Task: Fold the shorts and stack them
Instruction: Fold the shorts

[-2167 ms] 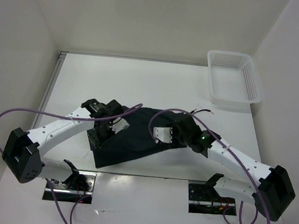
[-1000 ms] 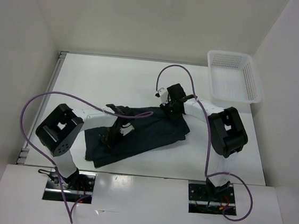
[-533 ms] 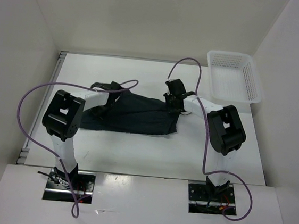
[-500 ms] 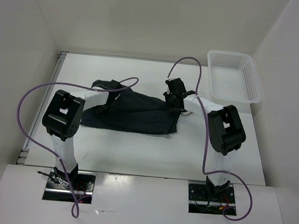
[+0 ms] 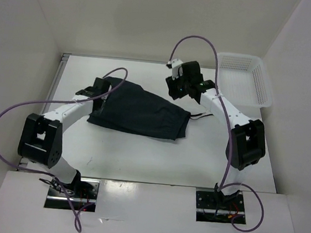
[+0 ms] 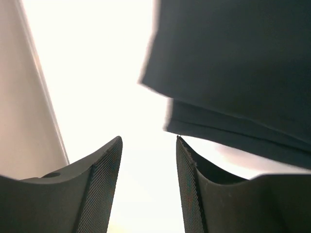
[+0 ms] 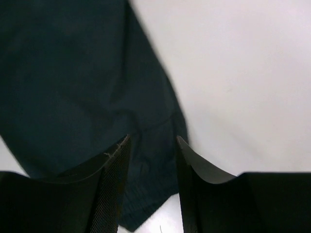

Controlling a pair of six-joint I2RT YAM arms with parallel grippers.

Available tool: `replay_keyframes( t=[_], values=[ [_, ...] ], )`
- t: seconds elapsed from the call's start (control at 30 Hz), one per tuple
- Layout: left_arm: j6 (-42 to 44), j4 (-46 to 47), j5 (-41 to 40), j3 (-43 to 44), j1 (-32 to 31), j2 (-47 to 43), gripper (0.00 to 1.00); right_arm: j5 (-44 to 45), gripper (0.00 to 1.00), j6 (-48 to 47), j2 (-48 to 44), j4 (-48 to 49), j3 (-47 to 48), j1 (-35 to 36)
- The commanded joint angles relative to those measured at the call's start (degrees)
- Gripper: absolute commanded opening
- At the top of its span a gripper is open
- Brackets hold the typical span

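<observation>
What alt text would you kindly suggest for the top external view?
Dark shorts lie folded in half on a white table, the left gripper at their left end, the right gripper near their right end. A white basket sits far right.

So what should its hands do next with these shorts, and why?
Probably lower both hands and pinch one edge to fold it over: the shorts lie folded in half, and the left hand and right hand are open and empty.
</observation>
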Motion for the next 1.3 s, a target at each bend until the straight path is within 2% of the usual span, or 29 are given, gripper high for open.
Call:
replay_keyframes(
  t=[0.0,0.07,0.2,0.23,0.33,0.43,0.47,0.57,0.63,0.67,0.8,0.9,1.1,1.27],
  values=[
    [-1.1,5.5,-2.5,-1.1,6.5,2.8,0.56,-4.6,0.47,-12.6,-2.6,-6.4,-4.9,3.5],
    [-1.1,6.2,-3.0,2.6,8.7,5.2,0.56,-2.6,0.47,-16.1,-4.0,-6.4,-7.4,6.8],
    [-1.1,8.1,1.6,5.5,13.1,10.3,0.56,-2.6,0.47,-16.1,-4.8,-5.0,-9.5,8.9],
    [-1.1,8.1,3.1,6.0,13.8,11.1,0.54,-2.6,0.47,-16.1,-5.3,-5.0,-10.2,8.9],
    [-1.1,3.0,8.6,11.9,15.3,14.5,0.52,-3.2,0.46,-16.6,-5.3,-5.0,-10.7,8.9],
    [-1.1,-4.7,15.5,17.8,17.4,18.5,0.51,-2.6,0.46,-16.6,-5.8,-4.5,-11.2,8.9],
    [-1.1,-9.6,21.7,23.0,18.5,20.8,0.51,-2.6,0.44,-16.6,-5.8,-4.5,-11.2,8.9],
    [-1.1,-14.2,33.5,29.1,24.2,23.6,0.5,-1.5,0.43,-16.1,-7.0,-3.9,-11.8,8.9],
    [-1.1,-14.7,37.7,29.1,27.1,24.5,0.5,-1.0,0.43,-14.2,-7.7,-3.3,-12.4,8.9],
    [-1.1,-14.7,43.2,29.1,29.6,24.5,0.5,-0.3,0.43,-13.6,-7.7,-2.6,-12.4,8.9],
    [-1.1,-16.0,51.9,25.9,31.9,25.1,0.5,-0.3,0.43,-12.3,-8.2,-1.9,-14.2,8.9],
    [-1.1,-16.7,55.6,25.2,31.9,26.9,0.5,-0.3,0.43,-14.1,-7.6,-2.4,-14.7,8.9],
    [-1.1,-16.0,57.6,24.1,31.9,28.1,0.52,3.3,0.42,-18.1,-7.0,-1.7,-17.3,8.9],
    [-1.1,-15.0,49.4,22.3,31.3,28.7,0.52,2.3,0.42,-18.1,-7.6,-1.7,-17.3,8.9]
  ],
)
